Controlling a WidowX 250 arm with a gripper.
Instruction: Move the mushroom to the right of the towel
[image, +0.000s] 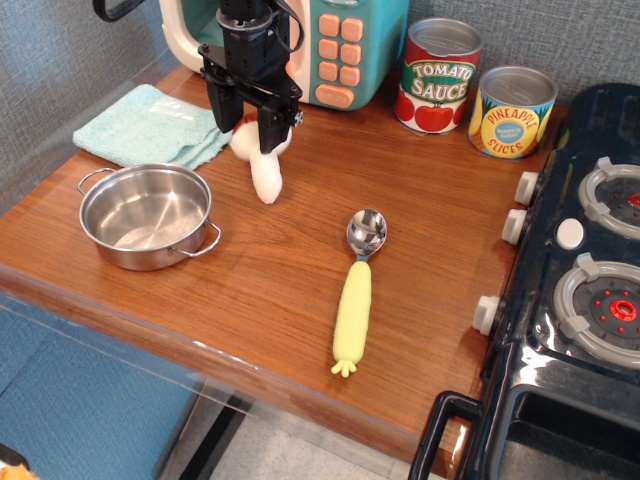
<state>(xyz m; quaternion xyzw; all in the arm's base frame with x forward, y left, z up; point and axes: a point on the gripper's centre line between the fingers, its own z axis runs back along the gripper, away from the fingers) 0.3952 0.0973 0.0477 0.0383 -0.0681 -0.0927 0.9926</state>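
On the wooden counter, the mushroom lies just right of the towel, stem toward the camera. The gripper straddles its cap, fingers spread and apparently letting go. The placement looks done; only withdrawing seems left.

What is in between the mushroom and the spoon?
Nothing. In the only camera view, just bare wooden counter lies between the mushroom, under the tool, and the spoon.
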